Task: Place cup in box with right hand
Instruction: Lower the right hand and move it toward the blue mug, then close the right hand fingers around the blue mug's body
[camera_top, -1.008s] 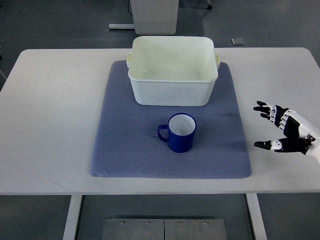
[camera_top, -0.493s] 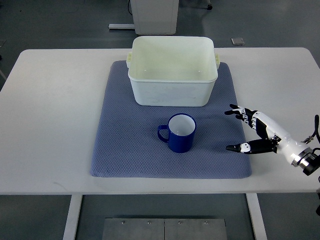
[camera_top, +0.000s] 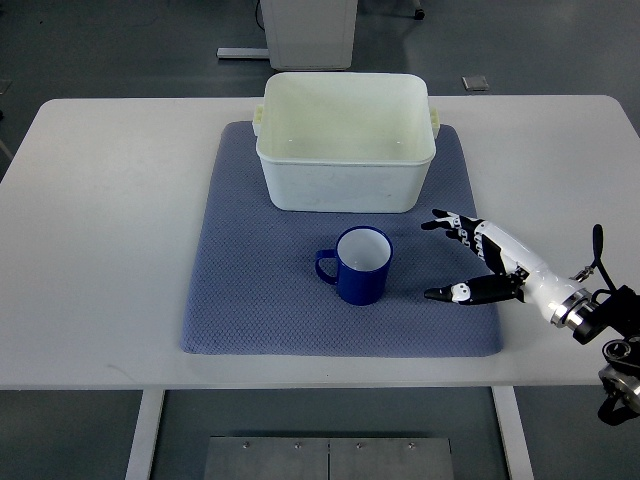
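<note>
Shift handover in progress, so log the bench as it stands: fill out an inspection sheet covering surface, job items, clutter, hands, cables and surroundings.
Surface: white table with a blue-grey mat laid flat at its centre.
Job's things: blue cup upright on the mat, handle toward the picture's left; white box behind it, nothing seen inside.
Clutter: nothing seen.
Hands: right hand open over the mat's right edge, fingers pointing at the cup, not touching it; left hand not in view.
Cables: black cable at the right wrist.
Surroundings: grey floor, white cabinet base beyond the table.
</note>
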